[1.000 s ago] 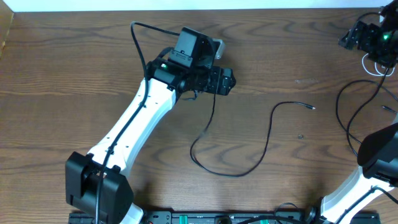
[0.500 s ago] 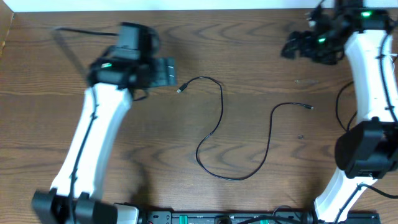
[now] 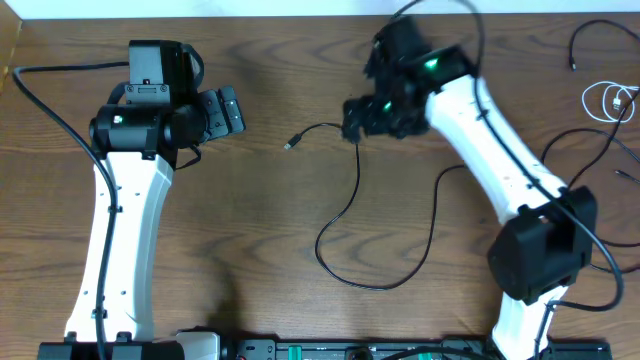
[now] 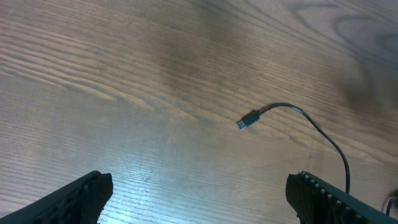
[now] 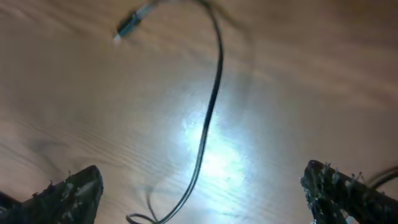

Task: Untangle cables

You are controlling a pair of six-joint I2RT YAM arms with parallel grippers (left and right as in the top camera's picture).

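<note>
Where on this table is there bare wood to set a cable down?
Bare wood lies between the left gripper and the long thin black cable looping mid-table, down to the front edge. Crowded: the far right, where the coiled white cable and more black cables gather.

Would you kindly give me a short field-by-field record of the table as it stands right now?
left gripper: open, empty, pointed toward the cable's plug
right gripper: open, empty, above the black cable
black cable: lies loose mid-table in one open loop
plug: free end on the wood, between the two grippers
white cable: coiled near the right edge
other black cables: near the right edge, partly hidden by the right arm
table: brown wood grain
</note>
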